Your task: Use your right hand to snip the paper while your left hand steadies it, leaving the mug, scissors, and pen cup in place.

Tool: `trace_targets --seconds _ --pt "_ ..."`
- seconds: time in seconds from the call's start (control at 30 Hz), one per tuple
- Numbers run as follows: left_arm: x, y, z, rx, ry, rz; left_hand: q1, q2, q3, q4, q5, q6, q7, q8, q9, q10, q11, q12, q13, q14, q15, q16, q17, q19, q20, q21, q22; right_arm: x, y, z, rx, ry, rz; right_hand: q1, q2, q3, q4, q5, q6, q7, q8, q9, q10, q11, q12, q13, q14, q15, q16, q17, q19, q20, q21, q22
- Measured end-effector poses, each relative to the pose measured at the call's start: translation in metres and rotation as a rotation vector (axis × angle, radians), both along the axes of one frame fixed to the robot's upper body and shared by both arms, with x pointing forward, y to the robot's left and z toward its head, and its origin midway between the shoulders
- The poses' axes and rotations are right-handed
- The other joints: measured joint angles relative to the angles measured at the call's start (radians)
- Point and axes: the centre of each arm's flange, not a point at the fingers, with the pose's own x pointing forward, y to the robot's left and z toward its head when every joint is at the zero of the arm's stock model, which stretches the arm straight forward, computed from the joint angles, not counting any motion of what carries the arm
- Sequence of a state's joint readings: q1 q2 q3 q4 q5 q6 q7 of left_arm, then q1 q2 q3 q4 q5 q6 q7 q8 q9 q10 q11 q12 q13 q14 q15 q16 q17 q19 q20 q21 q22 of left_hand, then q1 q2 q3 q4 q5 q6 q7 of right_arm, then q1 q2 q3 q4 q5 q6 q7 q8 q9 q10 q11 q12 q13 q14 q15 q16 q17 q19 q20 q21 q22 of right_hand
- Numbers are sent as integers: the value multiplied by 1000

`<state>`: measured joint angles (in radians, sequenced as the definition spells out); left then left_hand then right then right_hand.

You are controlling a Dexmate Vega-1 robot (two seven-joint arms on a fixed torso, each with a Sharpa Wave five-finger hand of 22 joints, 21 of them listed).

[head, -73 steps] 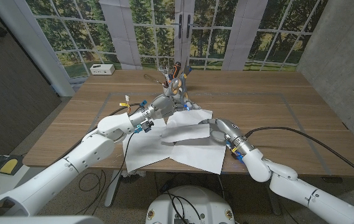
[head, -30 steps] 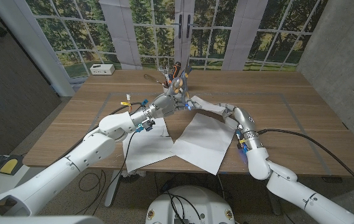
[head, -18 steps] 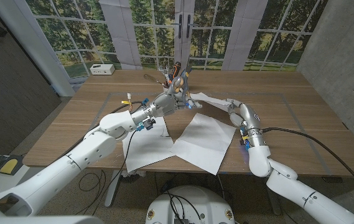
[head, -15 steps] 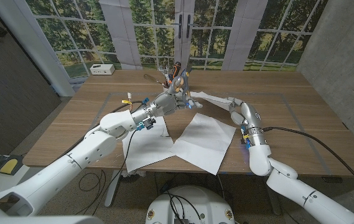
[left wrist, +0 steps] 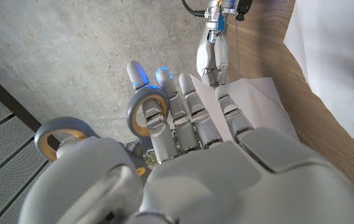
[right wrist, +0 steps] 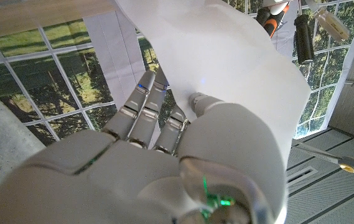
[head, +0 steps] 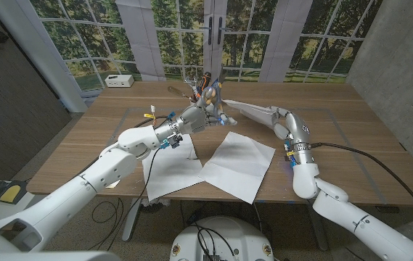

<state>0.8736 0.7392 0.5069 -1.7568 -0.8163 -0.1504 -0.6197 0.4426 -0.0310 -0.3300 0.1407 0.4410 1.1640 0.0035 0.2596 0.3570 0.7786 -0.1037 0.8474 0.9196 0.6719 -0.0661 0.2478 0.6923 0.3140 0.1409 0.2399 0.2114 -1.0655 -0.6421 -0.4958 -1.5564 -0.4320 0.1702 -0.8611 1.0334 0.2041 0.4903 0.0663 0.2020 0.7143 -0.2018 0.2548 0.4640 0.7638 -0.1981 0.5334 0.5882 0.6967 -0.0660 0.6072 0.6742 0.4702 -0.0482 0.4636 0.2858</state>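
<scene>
The right hand (head: 282,123) has lifted a strip of paper (head: 253,110) up off the desk (head: 351,138), fingers pinching it. The left hand (head: 200,114) holds the scissors near the pen cup (head: 207,85). The piece looks torn free.

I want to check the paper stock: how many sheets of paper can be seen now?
3. One sheet lies near the table's front edge; a second sheet lies just beside it on the right; a third sheet is lifted, held in the right hand. More might be hidden.
</scene>
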Motion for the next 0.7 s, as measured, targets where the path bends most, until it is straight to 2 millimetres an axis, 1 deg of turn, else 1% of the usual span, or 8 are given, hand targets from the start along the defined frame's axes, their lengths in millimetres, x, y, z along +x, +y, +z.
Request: trace_targets --seconds 0.1,0.17,0.33,0.37,0.43,0.5,0.67,0.7 --pt "2 -1 0 5 17 0 5 -5 -4 -4 0 0 0 0 0 -1 -1 0 -2 0 0 0 0 0 0 0 0 2 -2 4 -5 -20 -8 0 0 0 0 0 0 0 0 2 0 0 0 3 0 0 0 2 0 0 0 0" --pt "3 -1 2 8 25 -1 5 -5 -4 -4 0 -1 0 0 0 -2 -2 0 -3 0 0 0 0 0 0 0 0 2 -3 7 -8 -40 -11 0 0 4 4 0 0 0 0 2 0 0 0 3 0 0 0 5 0 0 0 0" --pt "5 -1 1 16 49 -1 5 -5 -4 -4 0 1 4 0 0 -2 -2 0 -1 0 0 0 0 0 0 0 0 7 -6 13 -16 -54 -23 0 0 4 4 0 0 0 0 2 -2 1 0 8 0 0 -1 6 0 0 4 5" --pt "5 -2 5 20 45 -1 5 -5 -4 -4 0 1 4 0 1 -2 -2 0 0 0 0 0 0 0 0 0 0 4 -6 16 -19 -89 -30 0 0 4 4 0 0 0 0 2 -5 -2 2 8 0 0 -4 8 0 0 7 5" --pt "6 -2 3 24 53 -1 11 -11 -4 -4 0 1 4 0 3 -2 -2 -1 -1 0 0 0 0 0 0 0 0 6 -7 17 -20 -90 -32 0 0 8 0 0 0 0 0 2 -7 0 7 9 0 0 -5 10 0 0 8 5" --pt "7 -2 6 29 52 -2 11 -11 -4 -4 0 1 4 0 3 -2 -2 -1 -2 0 0 0 0 0 0 0 0 6 -8 20 -20 -115 -41 0 0 12 4 -1 0 0 0 2 -7 0 7 12 0 0 -5 10 0 0 9 5" --pt "7 -4 9 38 55 -4 11 -11 -4 -4 0 1 4 0 3 -2 -2 -1 -3 0 0 0 0 0 0 0 0 9 -10 26 -24 -146 -57 0 0 12 4 -1 0 0 0 2 -7 0 7 16 0 0 -8 14 -4 4 9 5" --pt "8 -4 9 39 56 -4 11 -11 -4 -4 0 1 4 0 3 -2 -2 -1 -3 0 0 0 0 0 0 0 0 10 -10 26 -25 -146 -58 0 0 12 4 -1 0 0 -5 2 -7 0 7 17 0 0 -12 14 -4 4 13 5"
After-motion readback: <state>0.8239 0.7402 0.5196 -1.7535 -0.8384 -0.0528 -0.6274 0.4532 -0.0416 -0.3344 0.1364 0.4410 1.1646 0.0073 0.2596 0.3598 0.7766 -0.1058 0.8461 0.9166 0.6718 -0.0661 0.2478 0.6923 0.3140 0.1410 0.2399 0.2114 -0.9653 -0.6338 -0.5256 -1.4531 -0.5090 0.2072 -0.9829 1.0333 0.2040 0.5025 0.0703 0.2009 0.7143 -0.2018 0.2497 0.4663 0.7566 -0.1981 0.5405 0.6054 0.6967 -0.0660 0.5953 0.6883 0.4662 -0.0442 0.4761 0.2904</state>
